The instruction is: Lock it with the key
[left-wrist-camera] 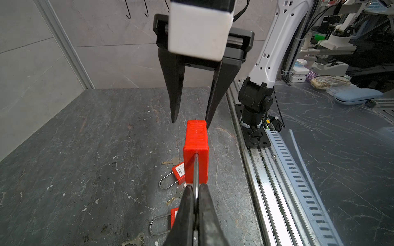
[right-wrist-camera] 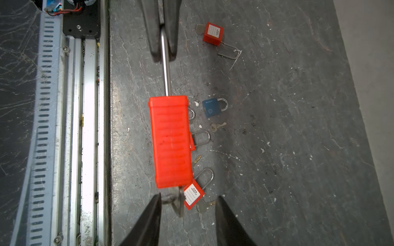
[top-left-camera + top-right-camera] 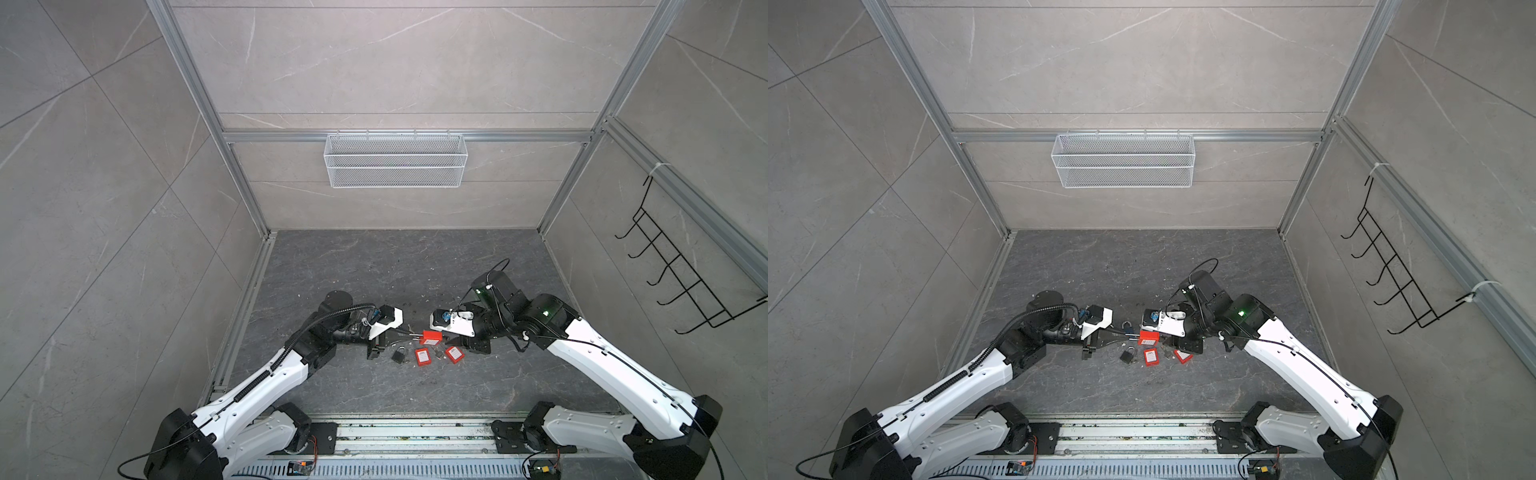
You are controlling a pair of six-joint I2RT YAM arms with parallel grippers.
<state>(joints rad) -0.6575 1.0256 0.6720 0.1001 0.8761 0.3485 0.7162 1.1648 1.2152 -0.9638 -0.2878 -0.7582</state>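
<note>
A red padlock (image 3: pixel 431 337) (image 2: pixel 170 140) hangs level above the dark floor between the two arms. My left gripper (image 1: pixel 195 187) is shut on its steel shackle (image 2: pixel 165 70), whose thin bar runs between the pads. A key (image 2: pixel 178 201) sticks out of the lock's bottom end. My right gripper (image 2: pixel 188 197) faces that end, open, jaws well apart. The key lies between them near one fingertip and is not clamped. In the left wrist view the right gripper's fingers (image 1: pixel 175 102) straddle the lock's far end (image 1: pixel 196 127).
On the floor under the held lock lie two more red padlocks (image 3: pixel 422 357) (image 3: pixel 454 354), a dark blue padlock (image 2: pixel 211 107) and loose keys (image 2: pixel 216 126). A metal rail (image 2: pixel 89 127) runs along the front edge. A wire basket (image 3: pixel 395 160) hangs on the back wall.
</note>
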